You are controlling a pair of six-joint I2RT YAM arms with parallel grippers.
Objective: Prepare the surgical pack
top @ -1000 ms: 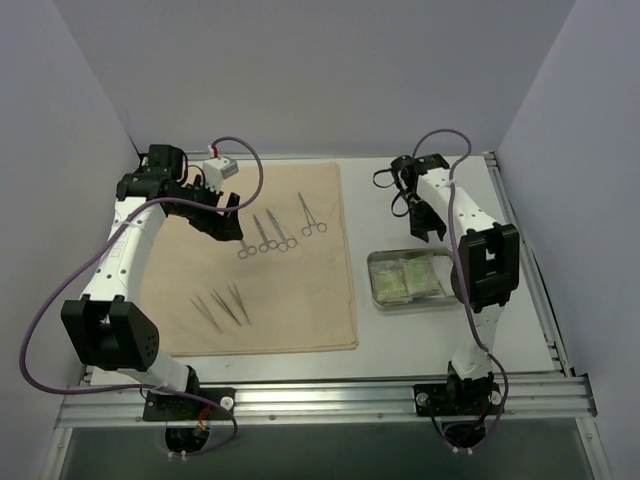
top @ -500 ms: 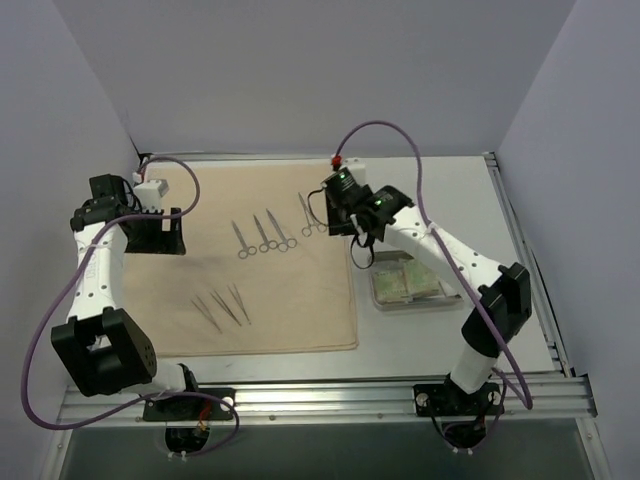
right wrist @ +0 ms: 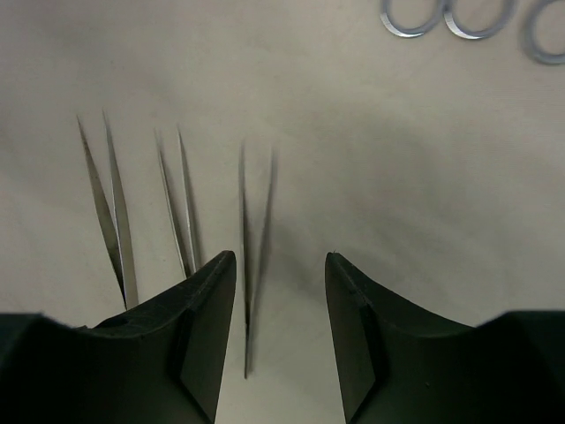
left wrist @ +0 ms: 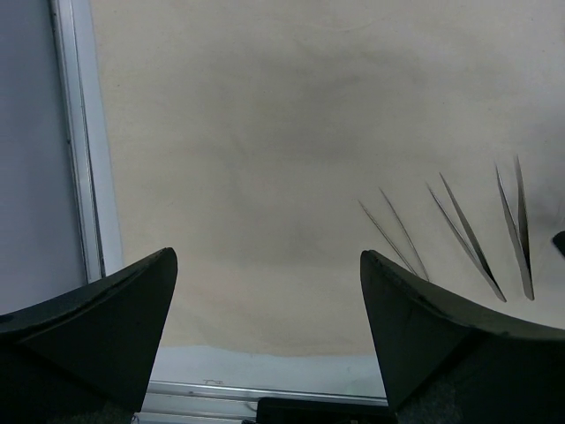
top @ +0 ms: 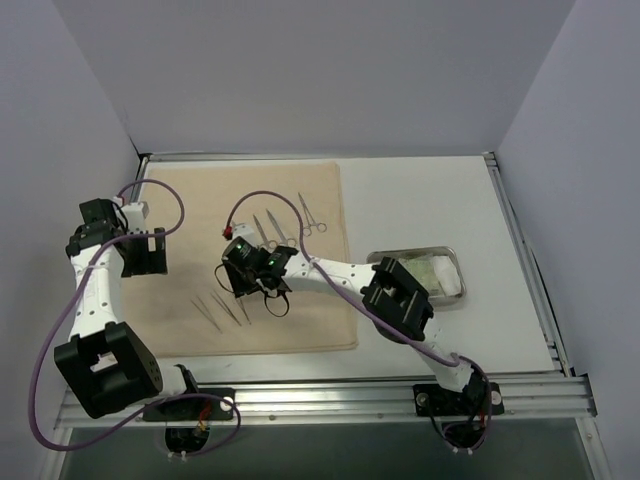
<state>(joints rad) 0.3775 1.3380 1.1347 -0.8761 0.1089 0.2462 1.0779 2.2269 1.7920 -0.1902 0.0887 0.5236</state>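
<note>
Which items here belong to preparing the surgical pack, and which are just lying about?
Belong: beige cloth, forceps, tweezers, steel tray, pale green packets inside it.
Lying about: no stray items visible; only the arms' purple cables.

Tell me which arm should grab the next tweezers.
Right. The right gripper hangs open astride one pair of tweezers; the left gripper is open over bare cloth near its edge, with the tweezers off to its side.
</note>
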